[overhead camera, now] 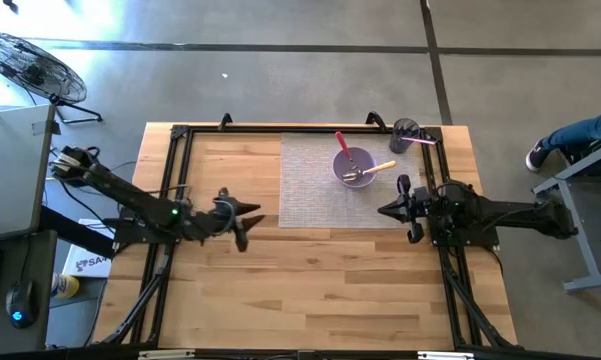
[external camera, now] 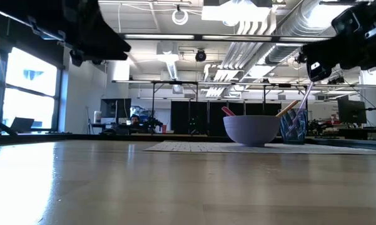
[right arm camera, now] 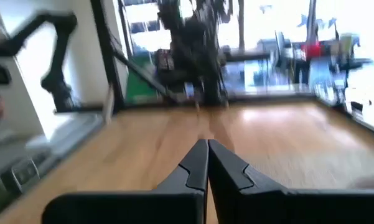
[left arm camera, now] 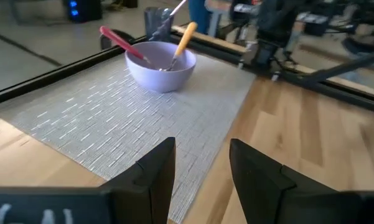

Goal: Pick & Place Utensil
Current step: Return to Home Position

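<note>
A lavender bowl (overhead camera: 353,167) (left arm camera: 160,67) (external camera: 252,130) stands on a grey woven placemat (overhead camera: 325,185) at the table's far right. In it lean a red-handled utensil (overhead camera: 343,145) (left arm camera: 120,41) and a yellow-handled utensil (overhead camera: 378,168) (left arm camera: 183,41). A dark cup (overhead camera: 404,134) with a pink-handled utensil (overhead camera: 420,141) stands behind the bowl. My left gripper (overhead camera: 248,222) (left arm camera: 200,165) hovers open at the mat's left edge. My right gripper (overhead camera: 384,210) (right arm camera: 207,155) is shut and empty, by the mat's right edge.
A black frame rail (overhead camera: 310,129) runs around the table's far and side edges. Bare wood lies across the near half of the table (overhead camera: 310,290). A fan (overhead camera: 30,65) stands on the floor at the far left, and a person's leg (overhead camera: 580,135) shows at the far right.
</note>
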